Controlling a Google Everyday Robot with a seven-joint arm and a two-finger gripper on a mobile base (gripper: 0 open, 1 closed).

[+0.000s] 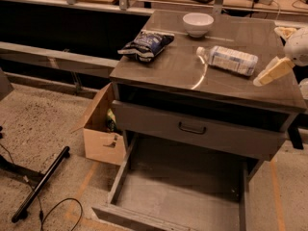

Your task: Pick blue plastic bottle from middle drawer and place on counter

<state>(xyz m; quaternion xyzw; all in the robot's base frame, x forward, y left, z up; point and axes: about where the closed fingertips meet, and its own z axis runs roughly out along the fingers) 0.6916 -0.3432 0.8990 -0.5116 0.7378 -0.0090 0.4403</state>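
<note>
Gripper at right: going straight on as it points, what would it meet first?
Probably the small clear plastic bottle lying on the glossy grey-brown counter, just ahead of the open gripper; depth is unclear.

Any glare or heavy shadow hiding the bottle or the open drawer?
Camera view: a curved glare streak on the glossy counter beside the blue plastic bottle, itself plainly lit; the middle drawer floor lies in shadow; the open gripper at the counter's right edge is brightly lit.
</note>
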